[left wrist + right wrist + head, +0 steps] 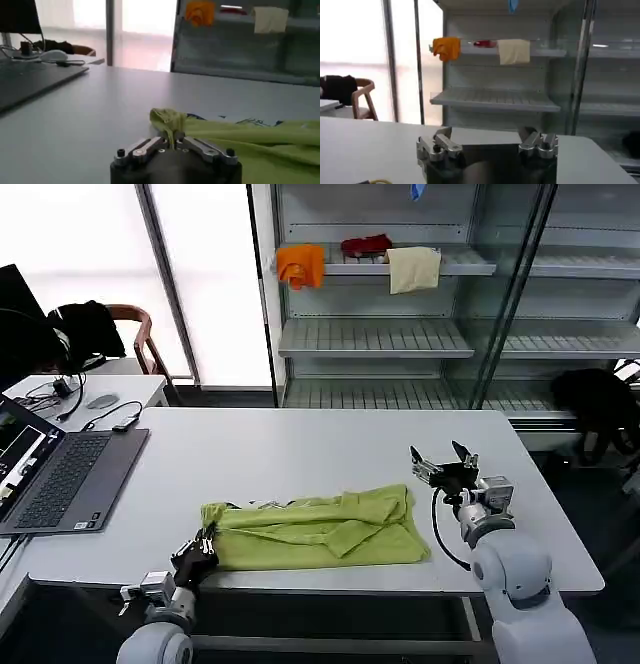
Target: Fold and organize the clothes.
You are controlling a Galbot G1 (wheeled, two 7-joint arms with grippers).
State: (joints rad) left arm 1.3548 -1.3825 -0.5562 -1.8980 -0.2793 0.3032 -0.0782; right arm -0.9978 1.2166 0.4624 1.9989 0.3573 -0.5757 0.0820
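Both arms are rounded, glossy pale-grey shells. The right gripper (pixel 441 456) has silver finger links on a black block, with a black cable looping at its 7 o'clock. The left gripper (pixel 203 542) is black with silver, screw-studded finger links.

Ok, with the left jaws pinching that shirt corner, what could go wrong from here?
The left gripper pinches only a thin corner of the T-shirt, so the fabric could slip out when pulled. The shirt lies near the table's front edge and could slide off. The right gripper is open and off the cloth, so nothing anchors it.
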